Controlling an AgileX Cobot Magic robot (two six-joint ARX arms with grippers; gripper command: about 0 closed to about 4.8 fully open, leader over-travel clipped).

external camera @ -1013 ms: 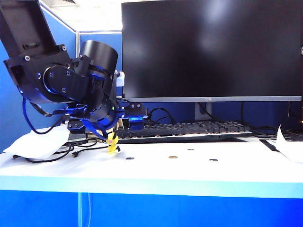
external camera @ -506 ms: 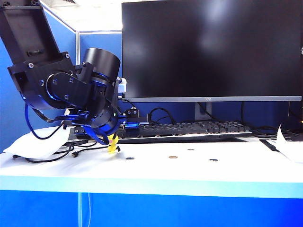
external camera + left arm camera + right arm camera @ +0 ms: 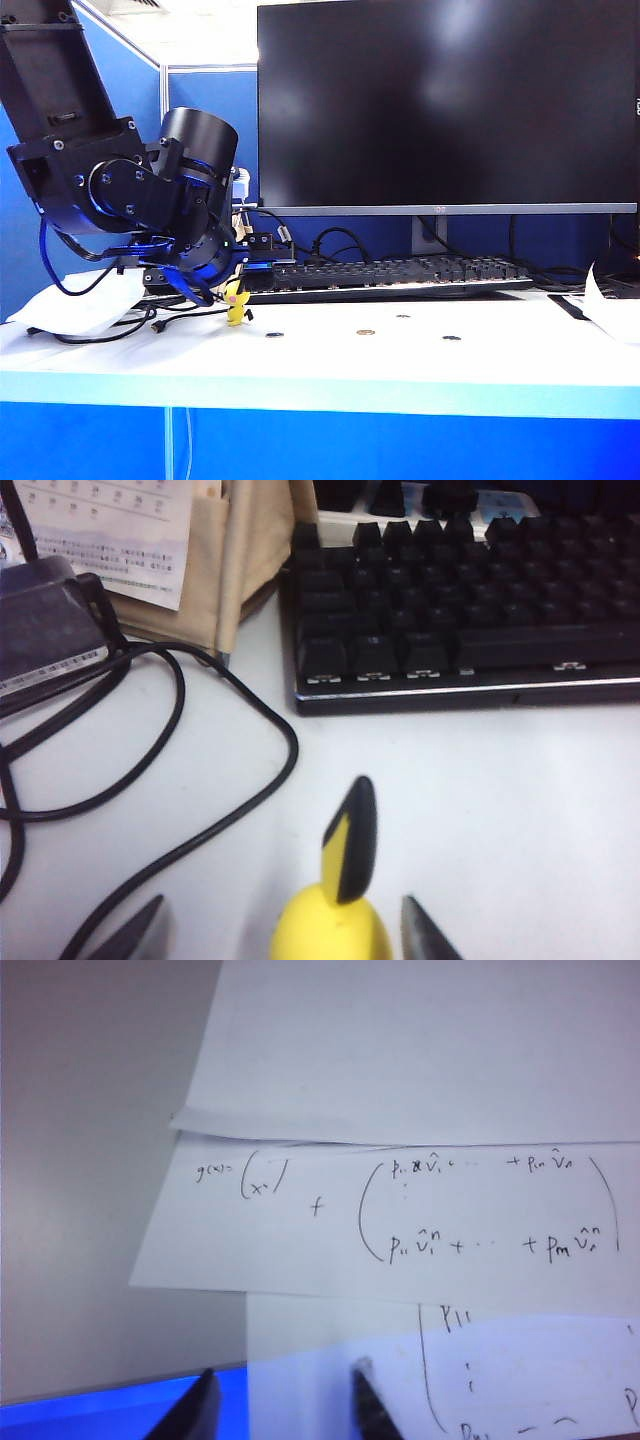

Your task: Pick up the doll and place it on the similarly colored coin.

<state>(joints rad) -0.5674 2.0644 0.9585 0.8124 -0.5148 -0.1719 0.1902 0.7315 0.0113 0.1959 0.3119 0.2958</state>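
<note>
The doll [image 3: 237, 303] stands upright on the white table [image 3: 330, 365] at the lower left of the exterior view, just in front of the left end of the keyboard [image 3: 390, 274]. In the left wrist view it sits at the bottom centre [image 3: 335, 920], one black-tipped ear pointing up, with a dark fingertip on either side of its yellow head.

The left gripper [image 3: 283, 935] brackets the doll with its jaws partly open; a gap shows on one side and the other tip is close to the head, so I cannot tell whether the pads already touch it, and nothing looks firmly held. In the exterior view this gripper [image 3: 222, 290] hangs low at the left, right over the figure.

The step in hand looks like the grasp itself: closing on the doll. Next the jaws need to pinch the small head squarely, then lift and carry it rightward to the coin [image 3: 366, 331], the brass-coloured one lying flat near the centre of the table, well apart from the doll, with darker coins nearby to avoid.

The right gripper [image 3: 283, 1405] is parked over handwritten papers [image 3: 420, 1210], its jaws apart and empty
</note>
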